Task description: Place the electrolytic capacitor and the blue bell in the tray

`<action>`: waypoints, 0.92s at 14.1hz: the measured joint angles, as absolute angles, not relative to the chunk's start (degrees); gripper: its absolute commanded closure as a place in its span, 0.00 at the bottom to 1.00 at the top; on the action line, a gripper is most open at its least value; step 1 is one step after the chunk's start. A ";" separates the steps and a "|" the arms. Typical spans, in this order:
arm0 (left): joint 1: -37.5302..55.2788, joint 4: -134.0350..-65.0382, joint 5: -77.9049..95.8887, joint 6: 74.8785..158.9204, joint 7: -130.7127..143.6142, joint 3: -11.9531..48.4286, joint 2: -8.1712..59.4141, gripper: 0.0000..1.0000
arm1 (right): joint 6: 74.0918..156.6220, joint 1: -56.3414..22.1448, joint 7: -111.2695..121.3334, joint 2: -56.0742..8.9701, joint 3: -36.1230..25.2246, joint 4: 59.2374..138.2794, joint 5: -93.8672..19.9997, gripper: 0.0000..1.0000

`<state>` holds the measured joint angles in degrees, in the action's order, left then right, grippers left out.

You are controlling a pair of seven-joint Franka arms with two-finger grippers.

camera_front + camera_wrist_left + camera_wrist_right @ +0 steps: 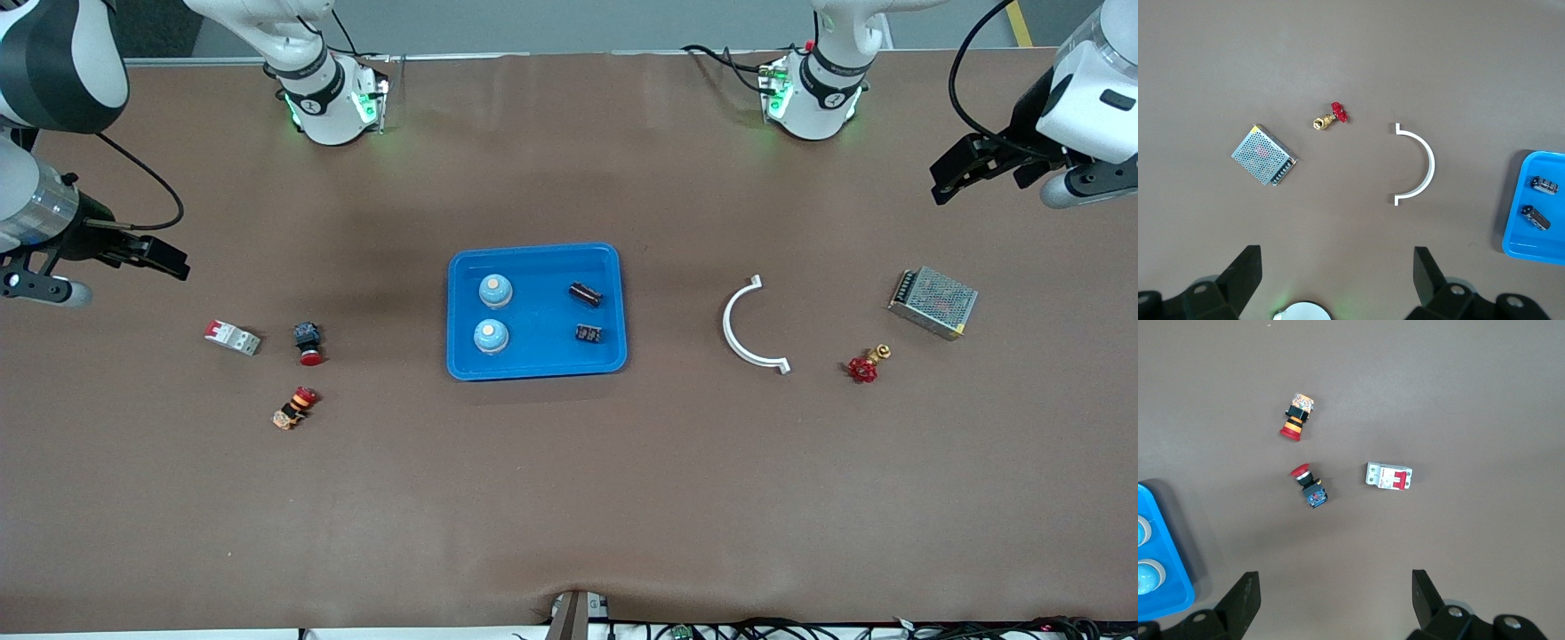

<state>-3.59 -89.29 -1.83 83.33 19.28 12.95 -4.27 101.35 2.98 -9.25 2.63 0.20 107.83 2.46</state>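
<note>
Blue plastic tray [536, 369] is sitting at the middle of the table and is already holding two blue bells [495, 290] [491, 335] and two electrolytic capacitors [585, 294] [588, 333], all resting flat inside the rim. The bells are lying toward the right arm's end of the tray, the capacitors toward the left arm's end.

Left gripper [956, 178] is hovering over bare table near the metal power supply [933, 302], fingers spread and holding nothing. Right gripper [160, 258] is hovering over bare table near the circuit breaker [233, 337], fingers likewise spread and empty.

Judged from this layout, the placing is looking complete, so the step in hand is retreat. Both arms are best kept high and clear of the tray, avoiding any sweep across the white curved bracket [743, 324], red valve [865, 365] or two red-capped push buttons [308, 341] [295, 408], which are not task items.
</note>
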 measured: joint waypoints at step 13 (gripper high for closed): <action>-3.58 -89.29 -1.83 81.51 19.06 12.95 -4.27 0.00 | 101.40 1.17 -9.22 4.35 -2.23 109.27 2.45 0.00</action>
